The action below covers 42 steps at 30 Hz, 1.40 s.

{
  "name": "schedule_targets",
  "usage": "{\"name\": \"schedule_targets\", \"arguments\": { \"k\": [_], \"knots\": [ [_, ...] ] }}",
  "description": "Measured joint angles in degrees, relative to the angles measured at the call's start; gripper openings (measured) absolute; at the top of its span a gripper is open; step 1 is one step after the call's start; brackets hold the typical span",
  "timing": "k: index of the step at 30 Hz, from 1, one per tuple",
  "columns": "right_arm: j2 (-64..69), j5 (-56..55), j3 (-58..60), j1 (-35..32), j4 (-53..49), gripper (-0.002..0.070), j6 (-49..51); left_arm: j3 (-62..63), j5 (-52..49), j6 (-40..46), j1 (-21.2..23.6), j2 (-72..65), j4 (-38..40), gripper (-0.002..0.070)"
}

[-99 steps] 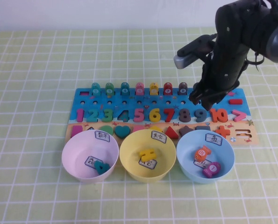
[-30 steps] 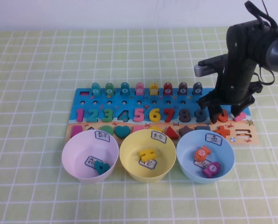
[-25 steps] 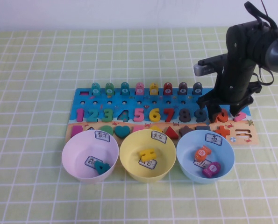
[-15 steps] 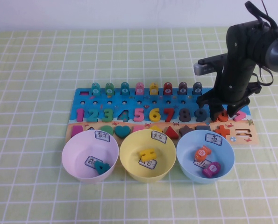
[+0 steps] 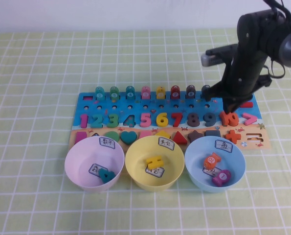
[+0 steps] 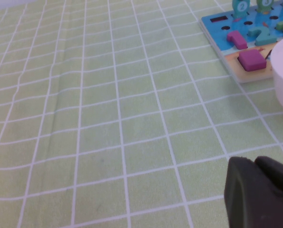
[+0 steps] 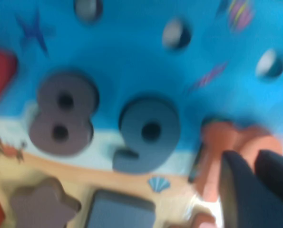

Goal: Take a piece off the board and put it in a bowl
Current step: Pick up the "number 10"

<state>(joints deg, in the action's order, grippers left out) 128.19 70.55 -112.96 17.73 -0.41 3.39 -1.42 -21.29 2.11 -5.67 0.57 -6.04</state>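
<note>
Green-and-white checked cloth is covering the counter (image 5: 37,73), with a pale wall running behind it. The right end effector (image 5: 229,111) is hanging over the right end of the board (image 5: 135,108), its dark fingers pointing down and clamping on the orange "10" piece (image 5: 229,118). The piece is sitting tilted at the end of the number row, just right of the dark 9 (image 5: 210,119); I cannot tell whether it is clear of its slot or touching it. In the right wrist view the orange piece (image 7: 231,140) is showing against a dark finger (image 7: 248,190), beside the 9 (image 7: 146,130) and the 8 (image 7: 60,118) on the blue surface.

Just right of the piece a pink arrow-shaped sign (image 5: 250,119) is lying on the board, and below it an orange plus sign (image 5: 233,136). Along the board's far edge a row of ring pegs (image 5: 145,92) is standing.

Three bowls are lined up along the board's near edge. The light blue bowl (image 5: 194,164), nearest the working arm, is holding an orange fish piece (image 5: 211,160) and a purple one (image 5: 221,177). The yellow bowl (image 5: 135,169) in the middle is holding a yellow piece (image 5: 153,161). The pale pink bowl (image 5: 77,171) on the left is holding a teal piece (image 5: 106,175).

The left end effector (image 6: 258,192) is held up over bare cloth, well apart from the board's left end (image 6: 236,35); only a dark edge of it is showing, so I cannot tell how its fingers are standing.
</note>
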Motion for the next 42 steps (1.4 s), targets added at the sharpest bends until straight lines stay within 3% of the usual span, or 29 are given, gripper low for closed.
{"name": "schedule_targets", "arguments": {
  "k": [4,15,18,23,26,42],
  "knots": [
    [0.0,-0.1,-3.2,0.0,-0.5,-0.0002,-0.2,0.0,0.0,0.0,0.0,0.0,0.0,-0.0004],
    [0.0,-0.1,-4.4,0.0,0.4,-0.0001,-2.4,0.0,0.0,0.0,0.0,0.0,0.0,-0.0004],
    [0.0,-0.1,-4.4,0.0,1.7,0.0067,-3.4,0.0,0.0,0.0,0.0,0.0,0.0,-0.0004],
    [0.0,-0.1,-3.8,0.0,2.0,0.0343,-4.5,0.0,0.0,0.0,0.0,0.0,0.0,-0.0004],
    [0.0,0.0,-2.6,0.0,1.2,0.0428,-4.5,0.0,0.0,0.0,0.0,0.0,0.0,-0.0004],
    [0.6,0.0,-2.2,0.0,-1.0,0.0385,-4.5,0.0,0.0,0.0,0.0,0.0,0.0,-0.0004]
  ]
}}
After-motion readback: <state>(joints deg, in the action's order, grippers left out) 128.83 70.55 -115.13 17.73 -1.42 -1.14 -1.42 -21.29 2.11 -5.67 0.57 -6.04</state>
